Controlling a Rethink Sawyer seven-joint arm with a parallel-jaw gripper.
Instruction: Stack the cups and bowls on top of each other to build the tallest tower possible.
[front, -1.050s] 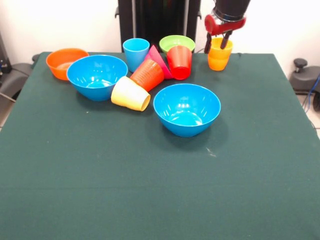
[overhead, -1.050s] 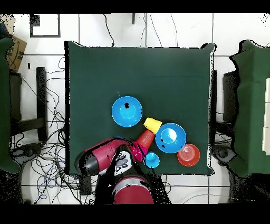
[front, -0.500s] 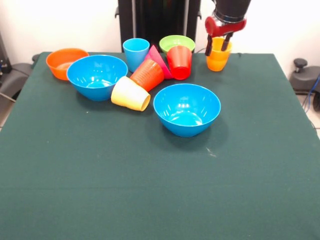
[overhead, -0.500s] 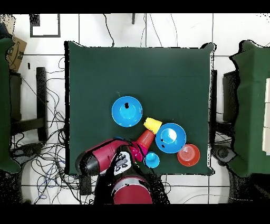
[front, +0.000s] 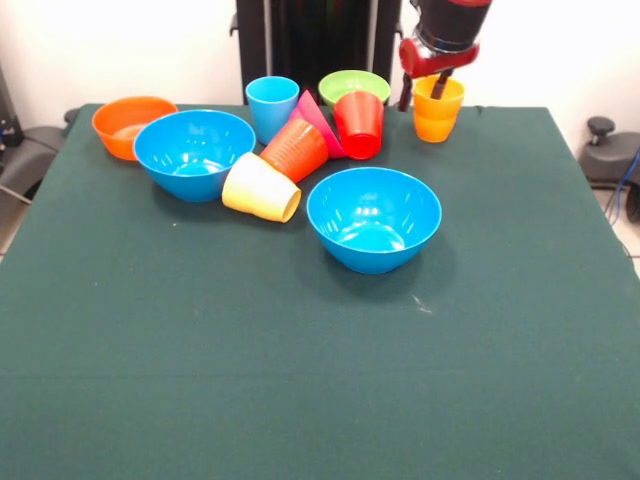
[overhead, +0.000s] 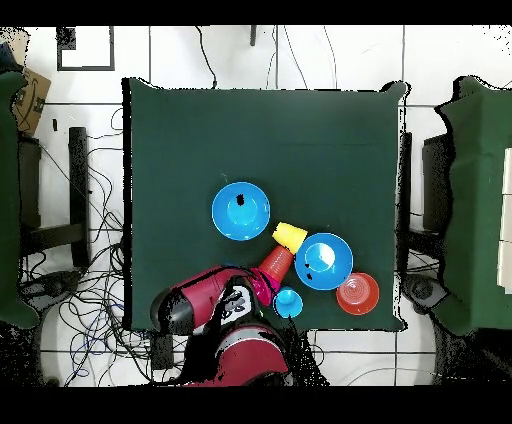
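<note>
My gripper (front: 423, 92) hangs at the table's back right over an upright yellow-orange cup (front: 437, 116). It is open, with one finger inside the cup and the other outside its left wall. A large blue bowl (front: 373, 218) sits mid-table and another (front: 193, 152) at the left. Between them a pale yellow cup (front: 260, 188) and an orange cup (front: 295, 150) lie on their sides. Behind are a light blue cup (front: 271, 107), a tipped pink-red bowl (front: 312, 118), a red cup (front: 359, 125), a lime-green bowl (front: 353, 86) and an orange bowl (front: 128, 125). In the overhead view the arm (overhead: 215, 305) hides the gripper.
The green table cloth (front: 300, 380) stretches bare toward the front edge. In the overhead view, cables cover the floor (overhead: 90, 300) around the table's left side and a dark stand (overhead: 78, 190) is beside it.
The gripper has shifted slightly left and down over the yellow-orange cup. The cup stays on the table where it was.
</note>
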